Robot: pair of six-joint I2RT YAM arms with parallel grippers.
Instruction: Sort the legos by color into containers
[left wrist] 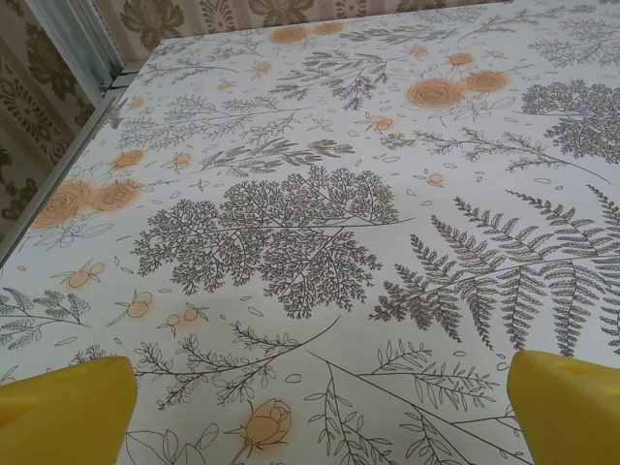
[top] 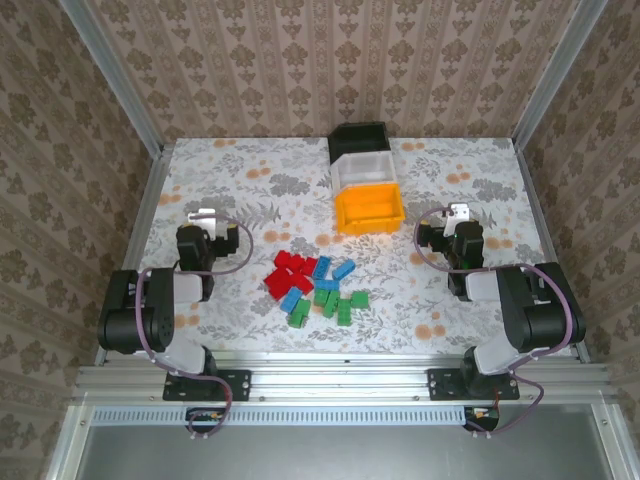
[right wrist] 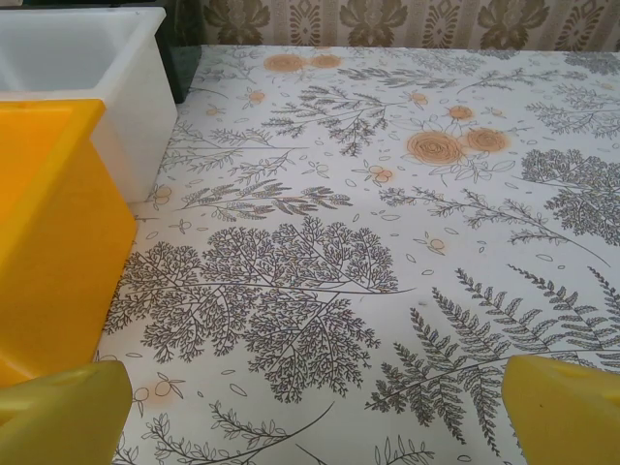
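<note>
Red, blue and green legos (top: 315, 285) lie in a loose pile at the middle of the table, near its front. Three containers stand in a row behind them: orange-yellow (top: 368, 208) nearest, white (top: 362, 170) in the middle, black (top: 358, 138) at the back. My left gripper (top: 206, 215) sits left of the pile, open, with only patterned tablecloth between its yellow fingertips (left wrist: 63, 397). My right gripper (top: 458, 212) rests right of the bins, open and holding nothing. In the right wrist view the orange-yellow container (right wrist: 48, 232) and the white container (right wrist: 92, 82) stand at the left.
A floral tablecloth (top: 260, 175) covers the table. Metal frame rails run along the left edge (top: 150, 195) and the right edge (top: 530, 190). Wallpapered walls close in the back and sides. Both arm bases sit at the near edge.
</note>
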